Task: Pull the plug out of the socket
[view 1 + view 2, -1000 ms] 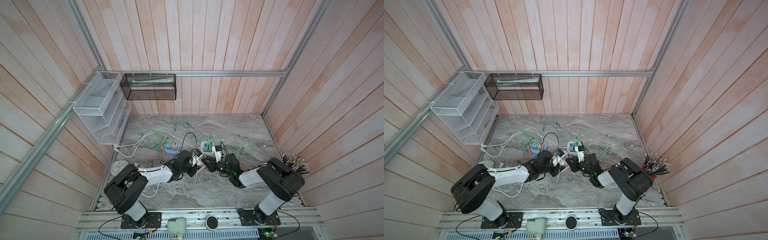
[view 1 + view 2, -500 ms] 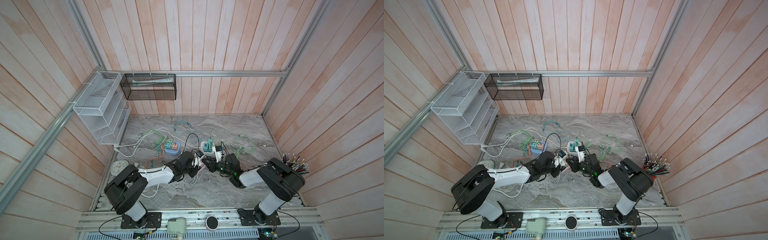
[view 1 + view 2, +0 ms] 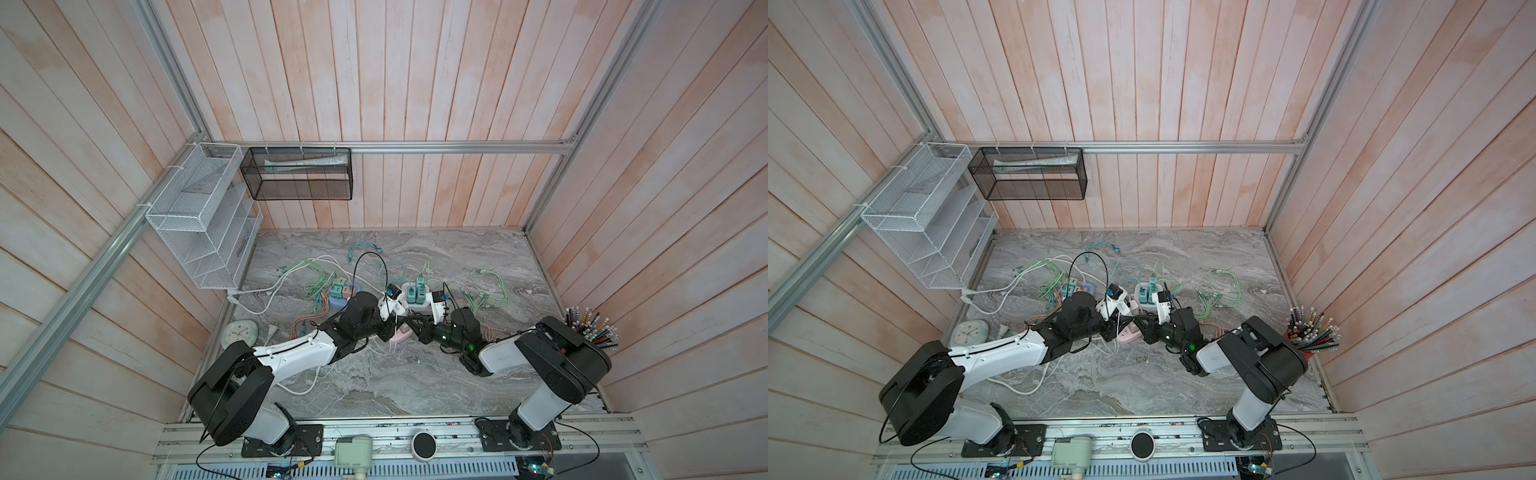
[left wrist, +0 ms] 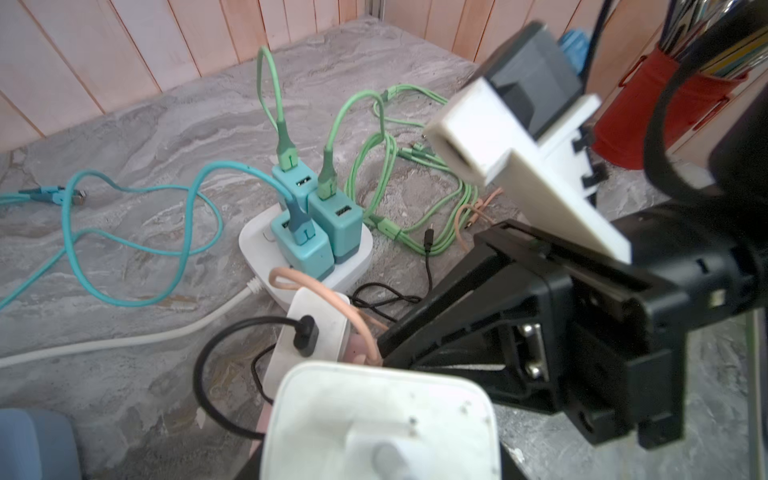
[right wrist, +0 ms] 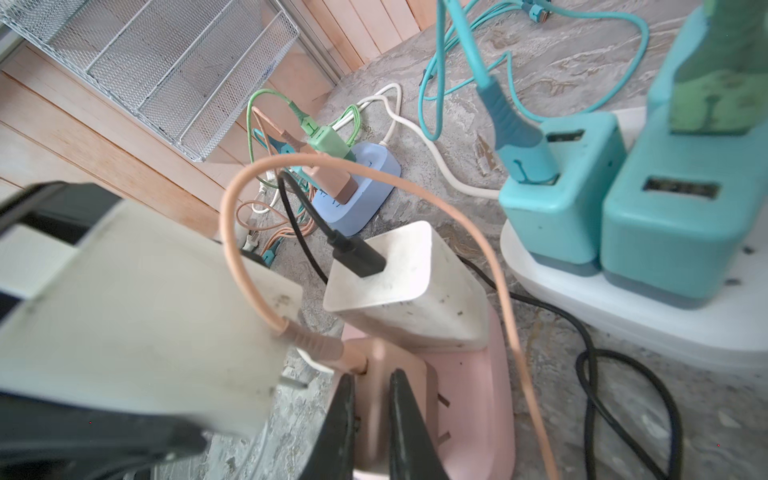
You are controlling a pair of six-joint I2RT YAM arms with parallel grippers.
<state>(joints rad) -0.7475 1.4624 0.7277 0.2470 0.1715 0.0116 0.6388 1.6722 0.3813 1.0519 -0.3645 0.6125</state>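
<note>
My left gripper (image 3: 391, 323) is shut on a white plug (image 4: 376, 419). In the right wrist view that white plug (image 5: 141, 316) hangs just beside the pink socket strip (image 5: 469, 399), its prongs bare and out of the slots. My right gripper (image 5: 374, 419) is shut right by a small pink charger (image 5: 376, 386) that sits on the strip, a pink cable running from it. A second white charger (image 5: 403, 286) with a black cable stands plugged into the same strip. In both top views the two grippers meet over the pink strip (image 3: 1128, 333) at the table's middle.
A white strip (image 4: 357, 253) with teal chargers lies just behind, a blue strip (image 5: 361, 187) with more chargers to the left. Green, teal, white and black cables trail over the marble. A red pencil pot (image 3: 590, 328) stands at the right edge and a clock (image 3: 240, 332) at the left.
</note>
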